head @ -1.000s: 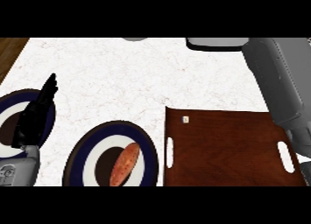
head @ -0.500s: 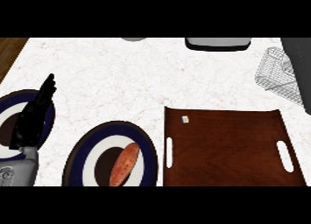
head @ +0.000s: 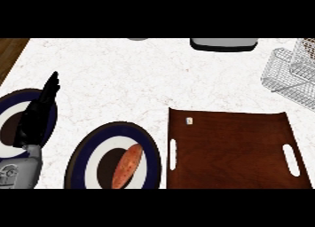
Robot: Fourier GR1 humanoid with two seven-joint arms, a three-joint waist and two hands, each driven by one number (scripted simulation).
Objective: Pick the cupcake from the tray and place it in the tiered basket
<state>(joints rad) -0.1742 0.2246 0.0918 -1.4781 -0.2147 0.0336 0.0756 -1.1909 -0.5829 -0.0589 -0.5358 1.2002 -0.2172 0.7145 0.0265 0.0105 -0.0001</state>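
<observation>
Far left, the L hand (head: 37, 115) hangs over a dark-rimmed plate (head: 5, 101). Its fingers are straight and point up the counter (head: 153, 75), and it's got hold of nothing, looks parked.

Next along is a 2nd plate (head: 74, 159) w/ a long reddish sausage-type thing (head: 128, 164) on it, long axis running near-to-far w/ a slight tilt. That one's not the task's item.

Then the brown tray (head: 232, 150), just beside that plate. I see no cupcake on it, only a tiny pale speck (head: 189, 120) near its far-left corner, too small to call.

Far right is the wire tiered basket (head: 294, 80), beyond the tray's far-right corner and cut by the edge of view. There's a brownish patch in its upper part at the very edge; could be the cupcake, can't tell. So the cupcake's whereabouts aren't confirmed from here.

The R hand isn't in sight at all, so nothing to say on its grip.

What matters for the next move is that tray and basket both sit on the right, well apart from the L hand w/ a whole plate between. Any further work there looks like the R arm's job, IMO.

Vs 1 s ago: the R forearm then covered the right side and hid the basket. It's since pulled out of view and the basket shows. L hand hasn't budged.
</observation>
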